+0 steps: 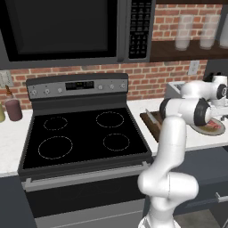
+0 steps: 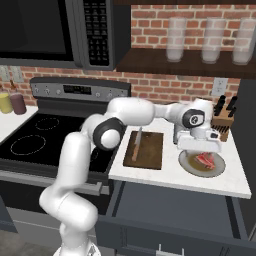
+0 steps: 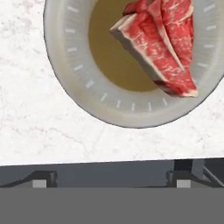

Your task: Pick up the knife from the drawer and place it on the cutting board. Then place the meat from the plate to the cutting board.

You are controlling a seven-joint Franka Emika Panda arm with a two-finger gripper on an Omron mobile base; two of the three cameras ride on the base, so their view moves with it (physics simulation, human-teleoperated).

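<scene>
Hand view looks straight down on the meat (image 3: 159, 46), which lies on the far side of the plate (image 3: 70, 65), ahead of the claw and off toward one finger, its long axis running diagonally. Right base view shows the claw (image 2: 199, 146) hanging just above the plate, jaws spread wide and holding nothing; the knife (image 2: 137, 142) already rests on the cutting board (image 2: 152, 152) beside it.
</scene>
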